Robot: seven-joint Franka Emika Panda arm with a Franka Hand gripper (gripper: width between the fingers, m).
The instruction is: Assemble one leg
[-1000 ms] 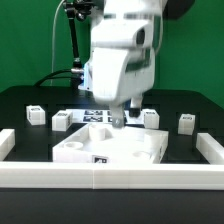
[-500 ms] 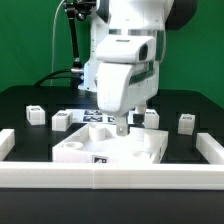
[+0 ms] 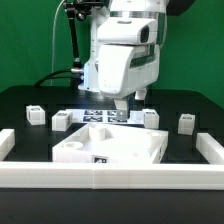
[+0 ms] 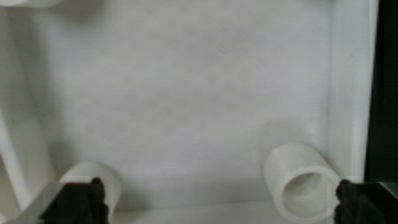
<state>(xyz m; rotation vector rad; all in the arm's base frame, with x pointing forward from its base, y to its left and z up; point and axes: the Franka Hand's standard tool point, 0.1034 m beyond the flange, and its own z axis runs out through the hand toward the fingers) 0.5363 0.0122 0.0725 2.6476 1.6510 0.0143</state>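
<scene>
The large flat white panel (image 3: 110,148) with a raised rim lies at the middle of the table. Several small white tagged legs stand behind it: two towards the exterior view's left (image 3: 36,114) (image 3: 61,120) and two towards its right (image 3: 150,118) (image 3: 185,123). My gripper (image 3: 118,108) hangs over the panel's far edge, open and empty. In the wrist view the gripper (image 4: 228,205) looks straight down on the panel (image 4: 196,90). Its dark fingertips (image 4: 80,200) stand wide apart, with a round raised socket (image 4: 302,180) near one of them.
A low white wall (image 3: 110,177) runs along the front of the black table, with side pieces at the exterior view's left (image 3: 8,142) and right (image 3: 212,148). The marker board (image 3: 92,116) lies behind the panel. A black stand with cables (image 3: 72,50) rises at the back.
The gripper has kept at about the same height above the panel. It stays open and empty. The legs and panel have not moved.
</scene>
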